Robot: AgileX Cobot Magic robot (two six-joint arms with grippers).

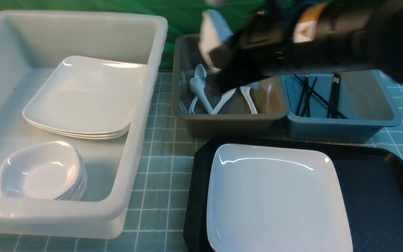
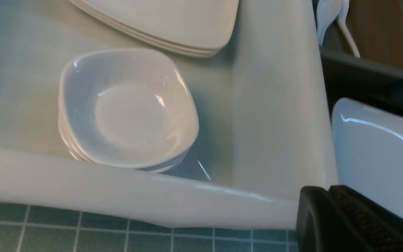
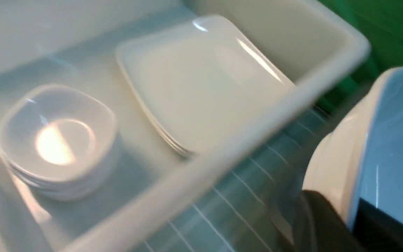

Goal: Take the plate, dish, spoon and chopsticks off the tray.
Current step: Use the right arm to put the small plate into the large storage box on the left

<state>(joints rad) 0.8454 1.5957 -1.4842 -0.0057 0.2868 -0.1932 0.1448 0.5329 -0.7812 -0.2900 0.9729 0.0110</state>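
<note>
Cleanup under way: the right gripper (image 3: 348, 224) pinches the rim of a small white dish (image 1: 213, 33) and holds it aloft beyond the far-left corner of the black tray (image 1: 373, 196), above the grey-brown tub (image 1: 229, 120). The plate (image 1: 275, 196) lies flat on the tray's left half. White spoons (image 1: 201, 91) lie in the grey-brown tub just beyond the tray's far edge. Black chopsticks (image 1: 313, 94) lie in the blue tub (image 1: 341, 129), also just past that edge. Well left of the tray, the left gripper (image 2: 331, 210) hangs with fingers pressed together by the white tub (image 1: 145, 105), which holds a stack of plates (image 1: 82, 98) and a stack of small dishes (image 1: 40, 171).
</note>
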